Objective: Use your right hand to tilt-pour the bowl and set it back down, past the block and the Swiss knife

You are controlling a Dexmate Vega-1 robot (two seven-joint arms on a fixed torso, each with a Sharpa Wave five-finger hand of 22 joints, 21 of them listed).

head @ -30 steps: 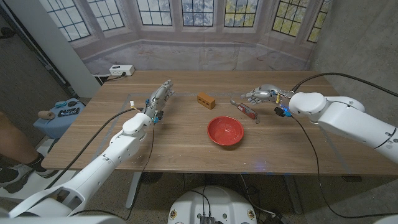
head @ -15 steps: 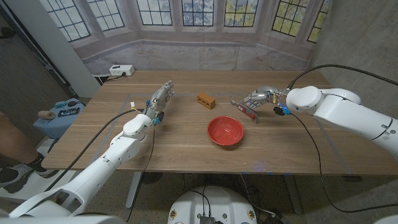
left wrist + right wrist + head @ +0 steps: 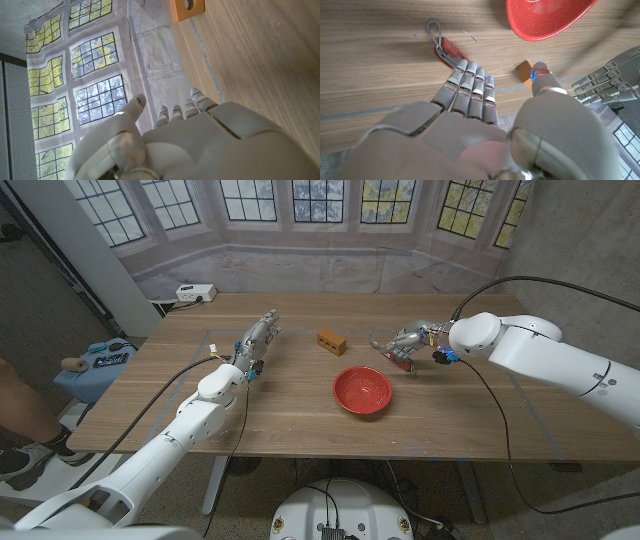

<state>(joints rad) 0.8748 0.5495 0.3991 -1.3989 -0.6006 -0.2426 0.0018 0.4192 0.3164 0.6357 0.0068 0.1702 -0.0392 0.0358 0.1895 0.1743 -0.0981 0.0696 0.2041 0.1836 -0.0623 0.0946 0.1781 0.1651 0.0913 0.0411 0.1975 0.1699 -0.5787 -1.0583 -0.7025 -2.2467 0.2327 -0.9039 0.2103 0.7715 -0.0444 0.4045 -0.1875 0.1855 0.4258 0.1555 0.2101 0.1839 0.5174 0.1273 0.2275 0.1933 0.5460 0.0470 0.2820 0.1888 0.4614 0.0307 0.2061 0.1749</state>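
The red bowl [image 3: 362, 390] stands upright on the wooden table [image 3: 280, 415] near its middle, and its rim also shows in the right wrist view [image 3: 545, 17]. Behind it lie the small orange block [image 3: 332, 341] [image 3: 523, 70] [image 3: 187, 7] and the red Swiss knife [image 3: 393, 354] [image 3: 447, 50]. My right hand [image 3: 408, 340] [image 3: 470, 115] hovers over the Swiss knife, behind and to the right of the bowl, fingers partly bent and holding nothing. My left hand [image 3: 258, 338] [image 3: 175, 145] is at the left of the block, fingers straight, empty.
A white power strip [image 3: 195, 293] sits at the table's far left corner. A blue bag [image 3: 105, 360] and part of a person [image 3: 20, 415] are beyond the left edge. Black cables trail along both arms. My left hand's fingers [image 3: 610, 80] show in the right wrist view.
My right hand has moved leftward, from right of the Swiss knife to over it, closer to the bowl. The bowl, block and left hand have not moved.
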